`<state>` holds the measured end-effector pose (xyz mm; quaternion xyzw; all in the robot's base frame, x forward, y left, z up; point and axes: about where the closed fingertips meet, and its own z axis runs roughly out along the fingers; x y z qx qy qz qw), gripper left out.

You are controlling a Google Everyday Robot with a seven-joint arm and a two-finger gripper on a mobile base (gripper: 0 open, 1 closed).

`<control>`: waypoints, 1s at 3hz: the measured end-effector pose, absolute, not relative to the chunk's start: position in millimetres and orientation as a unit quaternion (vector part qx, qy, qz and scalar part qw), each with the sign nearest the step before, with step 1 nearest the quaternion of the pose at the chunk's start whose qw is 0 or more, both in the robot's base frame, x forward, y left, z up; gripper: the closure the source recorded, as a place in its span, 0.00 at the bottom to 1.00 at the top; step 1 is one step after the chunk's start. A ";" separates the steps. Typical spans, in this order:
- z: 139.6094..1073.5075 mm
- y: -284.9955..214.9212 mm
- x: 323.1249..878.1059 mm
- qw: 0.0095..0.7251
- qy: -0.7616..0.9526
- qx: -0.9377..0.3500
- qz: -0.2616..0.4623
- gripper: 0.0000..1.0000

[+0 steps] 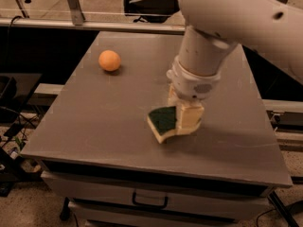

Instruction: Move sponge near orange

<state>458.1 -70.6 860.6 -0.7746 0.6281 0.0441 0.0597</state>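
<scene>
The sponge [164, 122], dark green on top with a pale yellow foam edge, is tilted over the middle-right of the grey table [94, 126]. My gripper [183, 113] comes down from the big white arm and is shut on the sponge's right side, with a pale yellow finger [190, 119] pressed against it. The orange [109, 60] sits on the table at the far left, well apart from the sponge, up and to its left.
The table's front edge runs just below the sponge, above a drawer with a dark handle [149, 203]. A metal rail [85, 24] and a dark office chair [147, 1] stand behind the table. My arm covers the table's far right part.
</scene>
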 end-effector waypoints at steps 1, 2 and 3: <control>883.4 -0.2 475.6 0.074 0.618 -0.781 0.047 1.00; 887.2 44.6 484.5 0.080 0.619 -0.780 0.045 1.00; 880.4 90.6 522.5 0.081 0.634 -0.768 0.031 1.00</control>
